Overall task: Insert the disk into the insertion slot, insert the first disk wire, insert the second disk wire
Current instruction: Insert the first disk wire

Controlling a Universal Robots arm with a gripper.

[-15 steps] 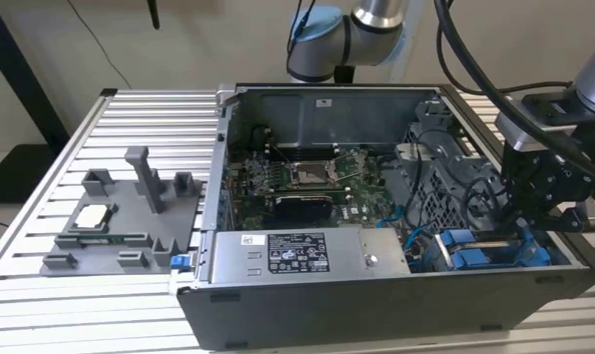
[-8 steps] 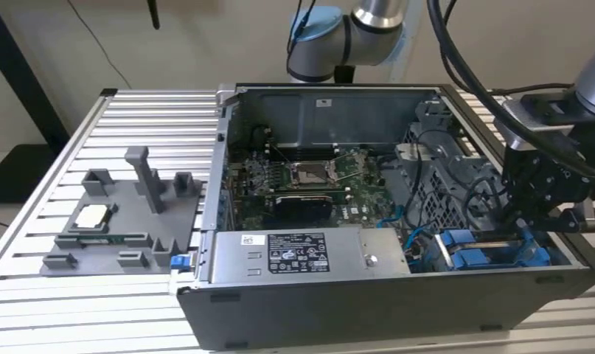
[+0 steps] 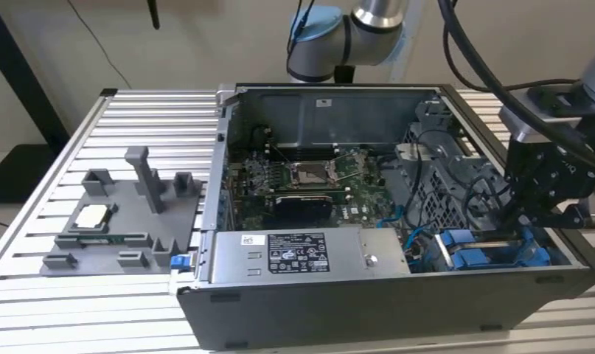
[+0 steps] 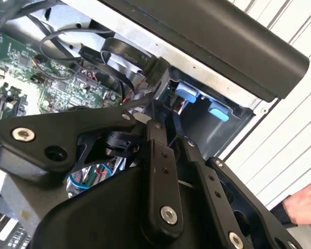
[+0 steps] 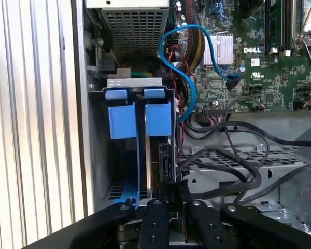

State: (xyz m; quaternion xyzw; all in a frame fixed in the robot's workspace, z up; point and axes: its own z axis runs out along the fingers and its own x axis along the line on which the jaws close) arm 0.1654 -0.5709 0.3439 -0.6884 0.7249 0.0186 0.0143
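From the exterior view's left: 1 grey fixture tray (image 3: 110,221) on slatted table (image 3: 41,295), 1 open computer case (image 3: 376,310), 1 grey power supply (image 3: 297,254) inside, 2 blue tabs (image 5: 122,120) in the corner bay. 1 disk (image 5: 156,166) on edge in bay slot, gripper (image 5: 172,201) at its near end; nearly closed, most likely gripping the disk. 1 person's hand (image 4: 303,205) over the table.

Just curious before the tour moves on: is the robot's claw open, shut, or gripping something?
Gripper: most likely gripping something; it sits right by the disk inside the computer case.
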